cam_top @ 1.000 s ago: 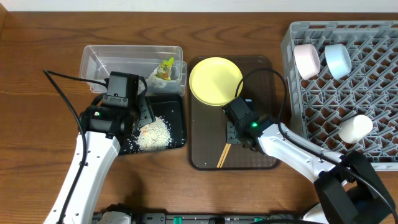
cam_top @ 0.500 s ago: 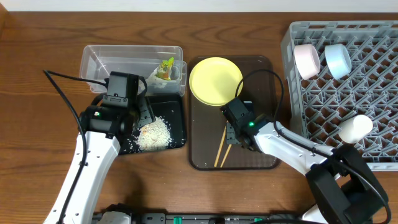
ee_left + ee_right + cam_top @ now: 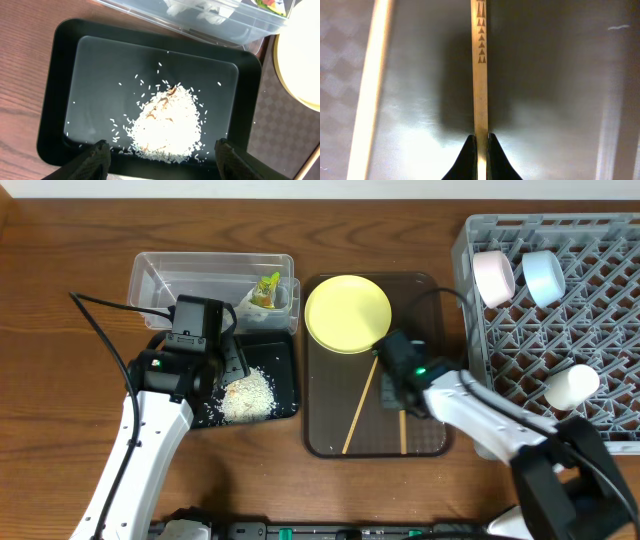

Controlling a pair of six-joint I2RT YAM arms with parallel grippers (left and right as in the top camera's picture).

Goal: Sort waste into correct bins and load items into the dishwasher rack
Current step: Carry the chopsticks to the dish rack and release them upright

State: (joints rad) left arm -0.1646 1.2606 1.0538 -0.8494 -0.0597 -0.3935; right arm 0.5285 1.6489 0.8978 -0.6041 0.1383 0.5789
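White rice [image 3: 247,393] lies heaped in the black tray [image 3: 285,360]; it also shows in the left wrist view [image 3: 167,122]. My left gripper [image 3: 165,161] hovers open over the rice. The green-and-orange wrapper [image 3: 266,288] sits in the clear tub [image 3: 160,275]. My right gripper [image 3: 480,146] is shut on one chopstick [image 3: 480,75] low over the brown tray [image 3: 330,435]. The other chopstick [image 3: 360,408] lies diagonally on that tray, seen at the left of the right wrist view [image 3: 370,90]. The yellow plate [image 3: 347,312] rests at the tray's far end. The grey rack [image 3: 600,300] holds the pink bowl [image 3: 493,277], blue bowl [image 3: 545,277] and white cup [image 3: 570,387].
The clear tub and black tray sit one behind the other left of the brown tray. The rack fills the right side. Bare wooden table lies in front of the left arm and at the far left.
My right gripper has moved right across the brown tray with one chopstick, which now points toward the front edge. The other chopstick stays behind on the tray. The left arm has not moved.
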